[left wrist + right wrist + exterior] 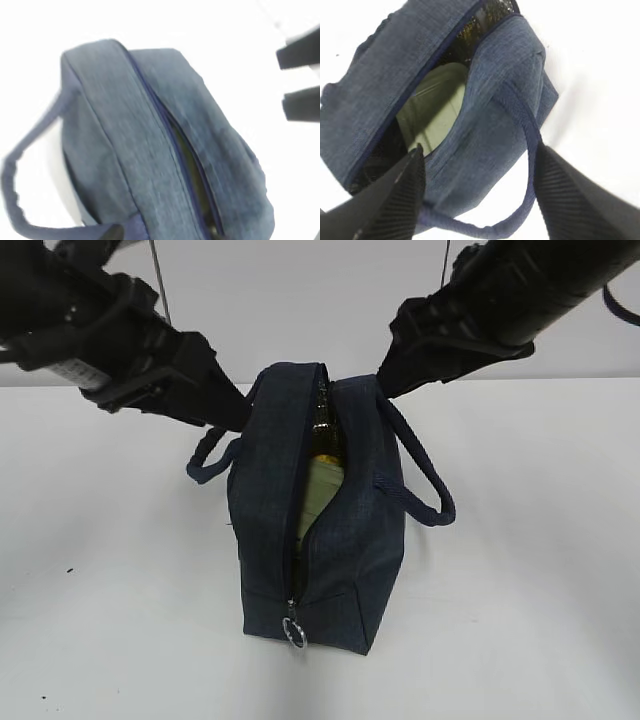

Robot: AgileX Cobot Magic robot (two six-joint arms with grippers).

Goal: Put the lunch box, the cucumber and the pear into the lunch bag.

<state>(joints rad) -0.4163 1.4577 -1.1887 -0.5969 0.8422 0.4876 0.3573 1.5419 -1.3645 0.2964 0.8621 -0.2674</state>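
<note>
The lunch bag [320,505] stands on the table [120,620], its long axis and zip slit running from the camera side away toward my arms. Inside the slit I see the lunch box [432,112] with its pale green lid; something dark and shiny lies behind it, I cannot name it. My right jaws [480,195] are wide, astride the right side wall and handle [520,150]. My left jaws [300,77] stand apart astride the bag's left side wall, holding nothing.
</note>
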